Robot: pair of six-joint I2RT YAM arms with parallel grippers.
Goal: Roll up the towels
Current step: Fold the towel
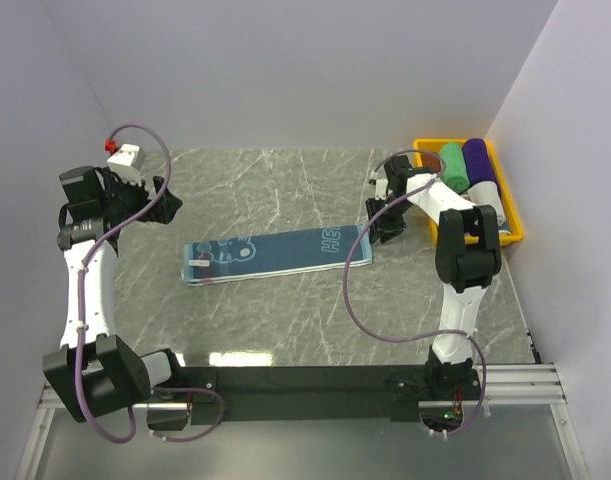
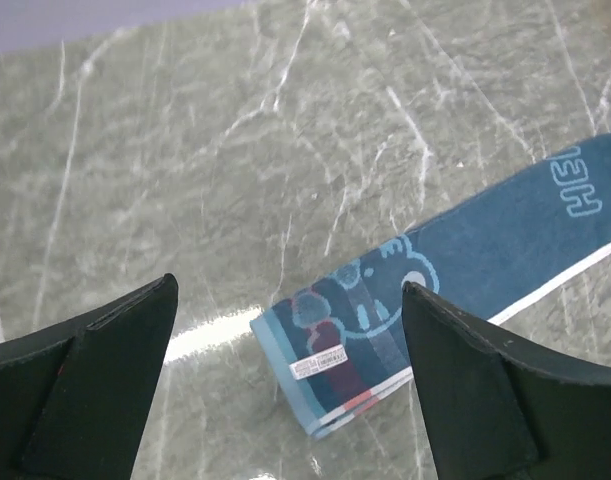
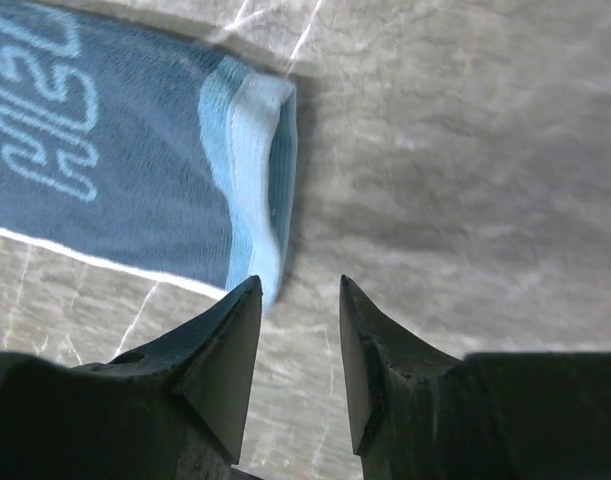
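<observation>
Counting one blue towel [image 1: 275, 255] with pale print, folded into a long flat strip and lying unrolled across the middle of the grey marbled table [image 1: 285, 330]. Counting one small white label [image 2: 315, 365] near the strip's left end, sitting among red and pale stripes. Counting two arms, each carrying one gripper.

Finding the left gripper [image 1: 163, 197] standing apart from the towel's left end, beyond it and to the left in the top view. Seeing its two fingers spread wide in the left wrist view, clasping nothing, framing bare table and the labelled end of the towel.

Finding the right gripper [image 3: 300, 285] sitting just beside the towel's right end. Seeing its two fingers parted by only a narrow gap, holding nothing between them, with bare table showing through. Noting one fingertip [image 3: 240, 320] reaching the corner of the light blue hem; not being able to tell whether touching it or hanging just above it.

Counting one yellow bin [image 1: 515, 232] at the far right corner of the table, holding one green roll [image 1: 452, 165] and one purple roll [image 1: 478, 160] lying side by side. Glimpsing something pale nearer in the bin, mostly hidden behind the right arm, so not counting it.
</observation>
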